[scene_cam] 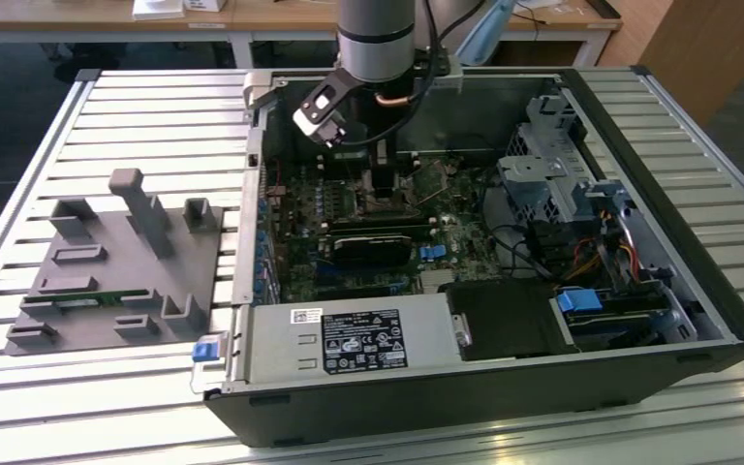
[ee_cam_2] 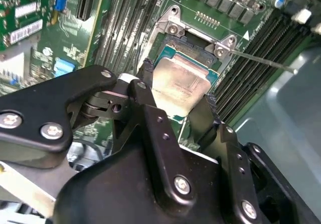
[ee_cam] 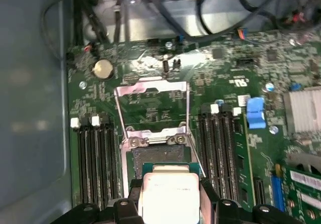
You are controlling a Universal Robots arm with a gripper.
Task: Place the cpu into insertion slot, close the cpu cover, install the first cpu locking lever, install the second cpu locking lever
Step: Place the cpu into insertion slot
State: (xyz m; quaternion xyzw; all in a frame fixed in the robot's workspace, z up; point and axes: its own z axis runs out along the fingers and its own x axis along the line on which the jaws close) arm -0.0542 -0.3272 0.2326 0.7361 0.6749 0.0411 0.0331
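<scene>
Silver-grey and dull on top, the cpu (ee_cam_2: pixel 180 78) sat clamped between the two black fingers (ee_cam_2: pixel 144 88) of the gripper (ee_cam_2: pixel 176 91). The jaws were clenched on two opposite edges of the chip, so that its flat top showed in the gap between them. In both wrist views it hung over the near part of the insertion slot (ee_cam: pixel 156 156), whose dark centre and silver rim showed just beyond the chip's far edge. Whether its underside had touched the socket bed could not be told, since chip and fingers hid that contact. By my reading the first step was under way and not finished: the chip was at the slot, but the grip on it had not been let go. Nothing of the other three steps showed as done. The cpu cover (ee_cam: pixel 150 88) stood swung open on its hinge beyond the socket, with the green motherboard (ee_cam: pixel 225 68) showing through its window, and it was clear of the chip. A thin metal rod (ee_cam_2: pixel 263 62), which I took for one locking lever, stuck out from a hinge corner across the long black memory slots (ee_cam_2: pixel 261 38), unlatched. In the exterior view the arm (scene_cam: pixel 379 39) reached down into the open computer case (scene_cam: pixel 411 407). A grey fixture (scene_cam: pixel 113 262) lay on the slatted table (scene_cam: pixel 152 97) at the exterior view's left.
</scene>
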